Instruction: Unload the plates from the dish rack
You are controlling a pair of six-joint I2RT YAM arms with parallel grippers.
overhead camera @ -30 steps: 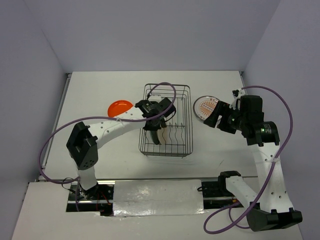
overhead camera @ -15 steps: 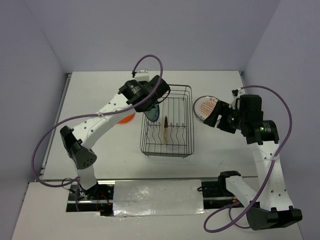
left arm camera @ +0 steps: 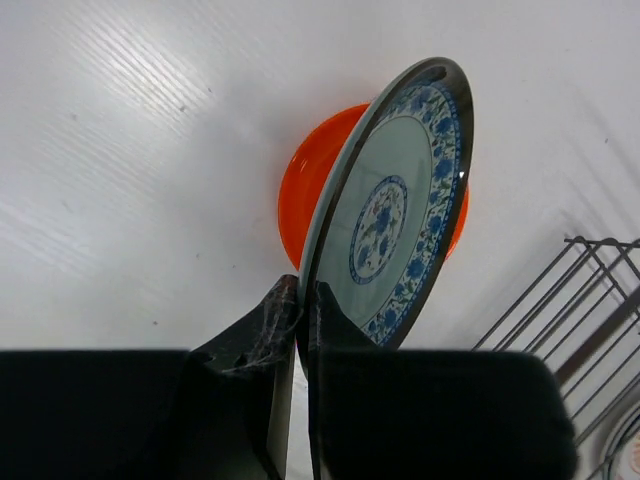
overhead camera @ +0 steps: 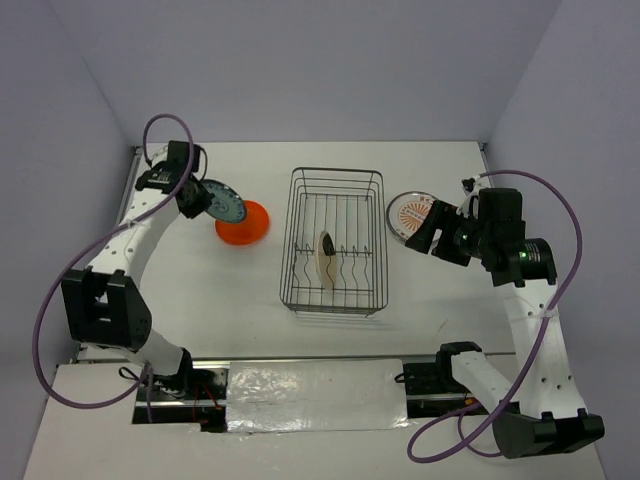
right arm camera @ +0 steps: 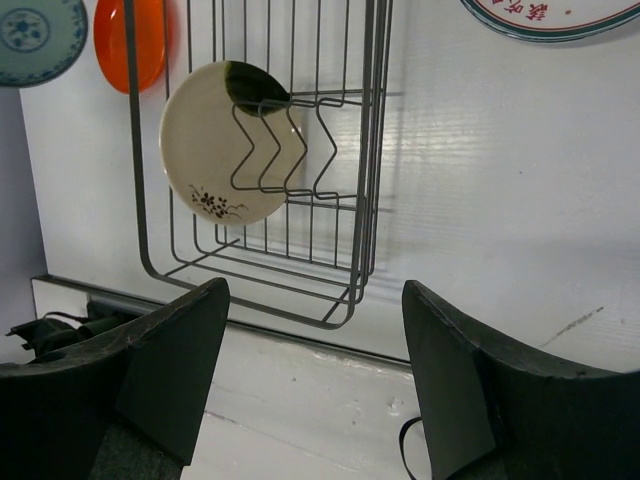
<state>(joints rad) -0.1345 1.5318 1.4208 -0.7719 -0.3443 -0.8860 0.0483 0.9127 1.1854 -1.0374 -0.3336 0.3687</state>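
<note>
1. Since a second ago, our left gripper has swung from the dish rack to the far left, pinching the rim of the blue-patterned plate.
2. We find no readable writing; the reddish marks on the orange-centred plate are illegible.
3. The blue-patterned plate tilts on edge over the orange-red plate on the table.
4. One cream plate stands among the rack's prongs.
5. Our right gripper hangs wide and empty beside the orange-centred plate.

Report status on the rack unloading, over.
Left claw shut on blue-patterned plate, held on edge near orange plate. Right claw open, empty. One cream plate left in dish rack. Nothing blocking it.
</note>
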